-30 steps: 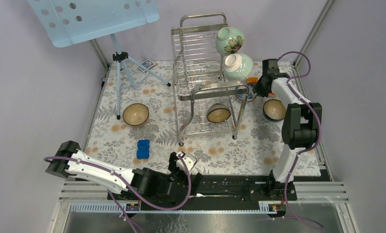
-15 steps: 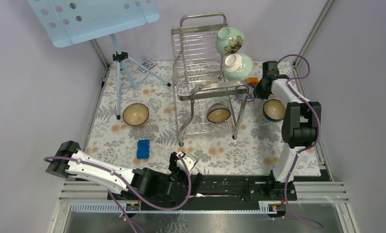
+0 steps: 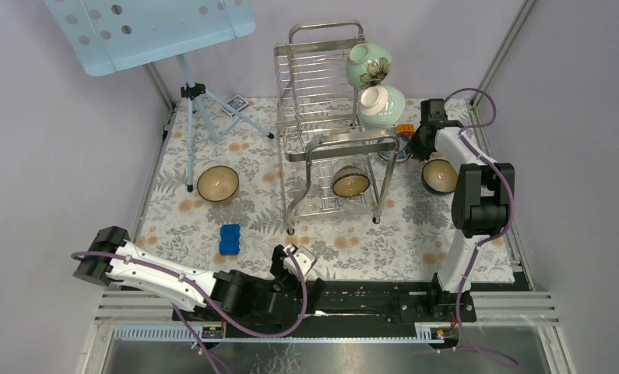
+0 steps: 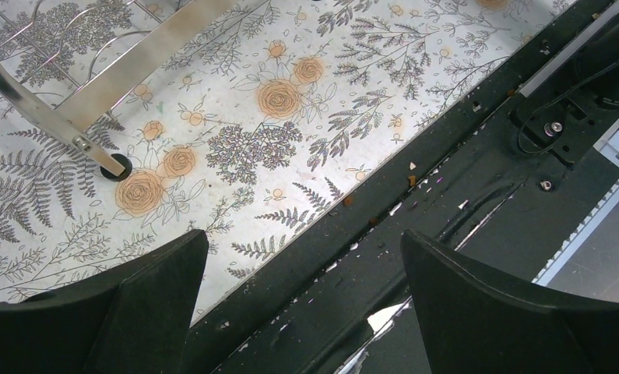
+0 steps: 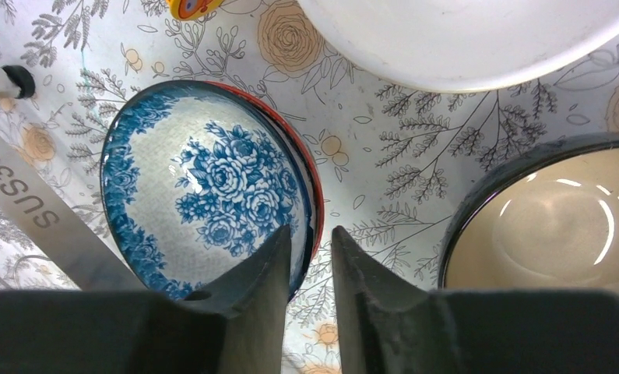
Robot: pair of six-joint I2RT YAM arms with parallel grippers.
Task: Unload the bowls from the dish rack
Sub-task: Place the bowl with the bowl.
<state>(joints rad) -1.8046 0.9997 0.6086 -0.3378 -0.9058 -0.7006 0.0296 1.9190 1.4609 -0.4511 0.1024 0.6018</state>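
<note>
High rear overview; close, downward wrist views sharing dish rack [image 3: 314, 86], mat [image 3: 251, 226]

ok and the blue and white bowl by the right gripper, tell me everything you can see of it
The blue-and-white bowl is round glazed ceramic, a blue rose spray inside and a blue floral band round its rim. It sits upright, nested in a red-rimmed bowl on the floral cloth beside the dish rack. The right gripper is opening at its near rim.
</note>
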